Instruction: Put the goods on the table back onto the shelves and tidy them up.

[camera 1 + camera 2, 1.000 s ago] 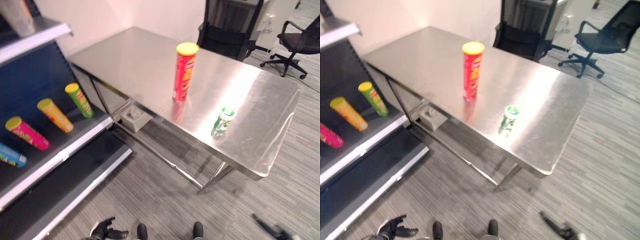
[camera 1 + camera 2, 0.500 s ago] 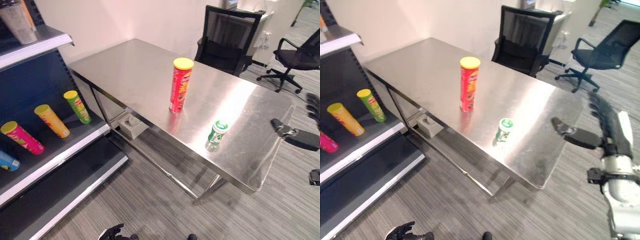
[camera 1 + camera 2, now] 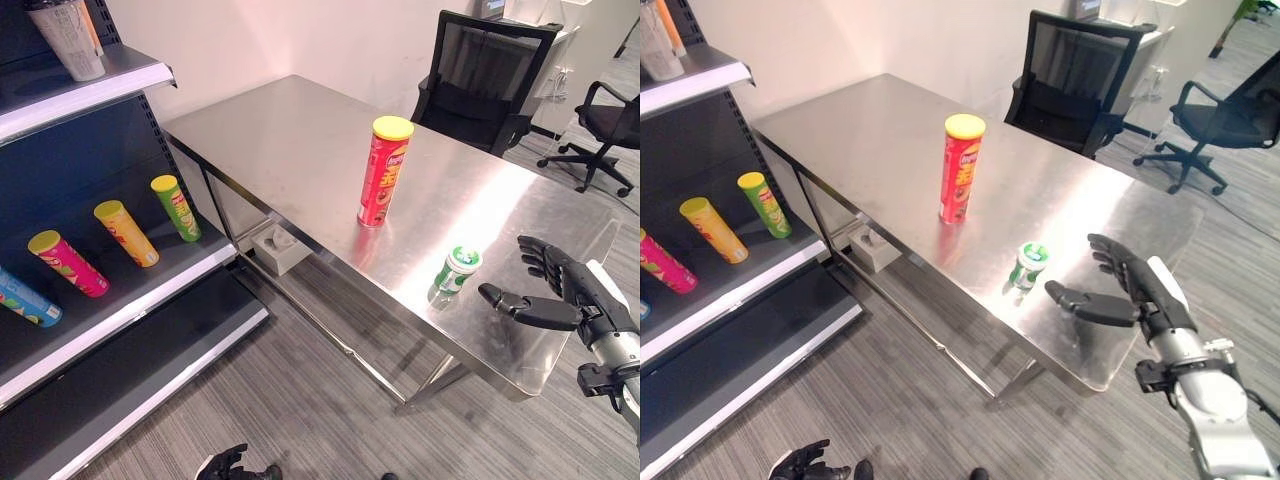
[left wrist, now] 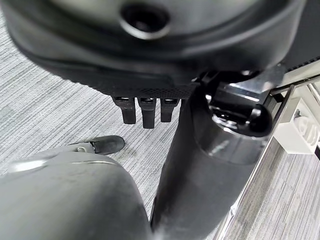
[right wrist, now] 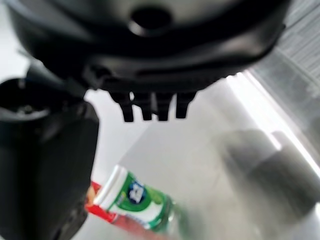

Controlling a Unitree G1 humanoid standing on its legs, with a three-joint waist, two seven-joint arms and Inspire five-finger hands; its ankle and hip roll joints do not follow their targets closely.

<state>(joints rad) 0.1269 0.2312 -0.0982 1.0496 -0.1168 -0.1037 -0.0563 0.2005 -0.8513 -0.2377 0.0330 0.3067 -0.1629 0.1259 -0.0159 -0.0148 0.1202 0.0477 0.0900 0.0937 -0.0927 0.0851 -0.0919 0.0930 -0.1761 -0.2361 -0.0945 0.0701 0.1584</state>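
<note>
A tall red chip can (image 3: 384,172) with a yellow lid stands upright in the middle of the steel table (image 3: 290,130). Nearer the front edge stands a small green can (image 3: 456,272) with a white and green top. My right hand (image 3: 1137,286) hovers just to the right of it, open, with the thumb stretched toward the can and not touching it. The right wrist view has the green can (image 5: 140,200) past the thumb (image 5: 42,150). My left hand (image 3: 226,465) hangs low by the floor with relaxed fingers and nothing in it.
The shelf unit (image 3: 150,290) on the left holds green (image 3: 177,208), orange (image 3: 126,232), pink (image 3: 68,263) and blue (image 3: 25,300) cans standing upright. A cup (image 3: 66,37) stands on the upper shelf. A grey box (image 3: 278,247) sits under the table. Two black chairs (image 3: 490,75) stand behind.
The camera has shifted. My right hand rose from low by the floor to table height and came in close beside the green can. The cans have not moved.
</note>
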